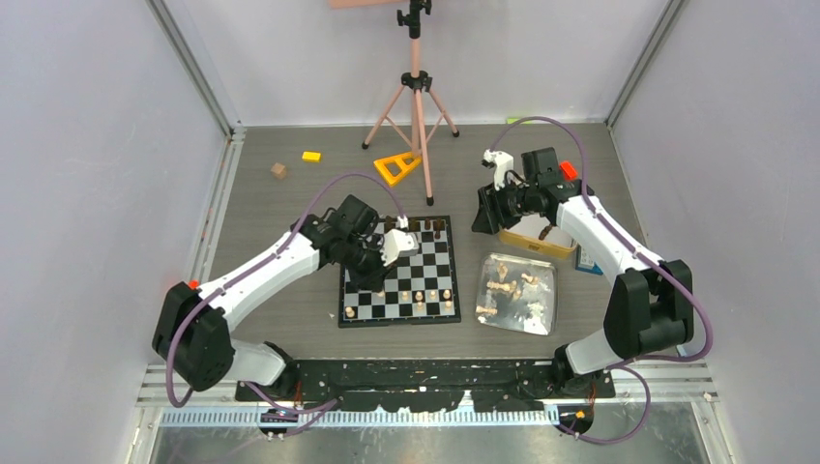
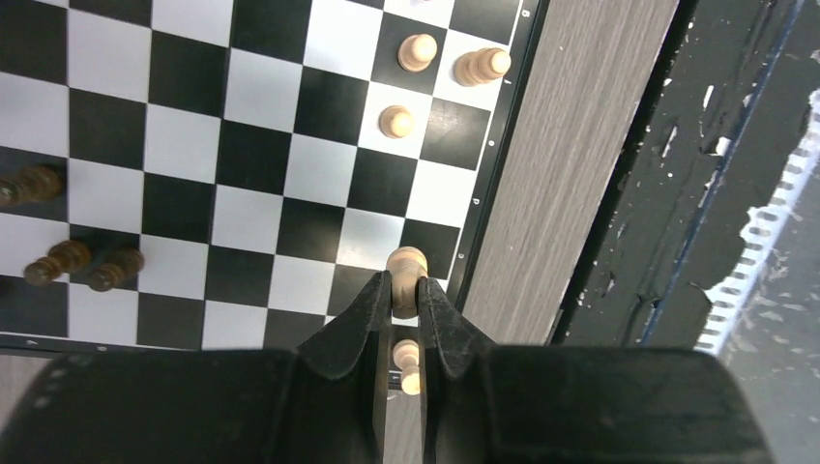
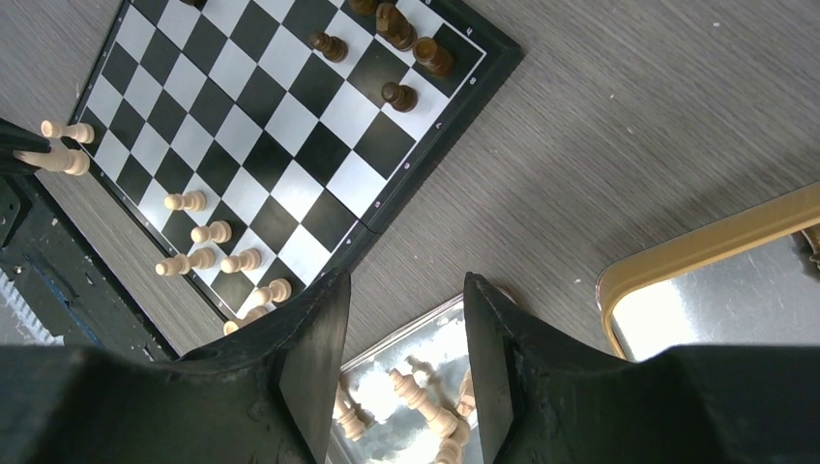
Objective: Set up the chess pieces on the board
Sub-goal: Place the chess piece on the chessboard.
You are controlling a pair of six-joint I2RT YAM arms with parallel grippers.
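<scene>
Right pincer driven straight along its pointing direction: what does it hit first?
Probably the rim of the silver tray, or the table just beside it. Right pincer is open, empty. Depth unclear.

Left claw [image 1: 372, 278] hangs over the board [image 1: 432, 266], near-left corner.

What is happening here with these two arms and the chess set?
The two robot arms are setting up a chess game. The left gripper is shut on a light tan chess piece at a near corner of the chessboard. Several light pieces stand on the near rows and a few dark pieces on the far side. The right gripper is open and empty, hanging above the table between the board, the silver tray of spare pieces and the gold-rimmed tin.
</scene>
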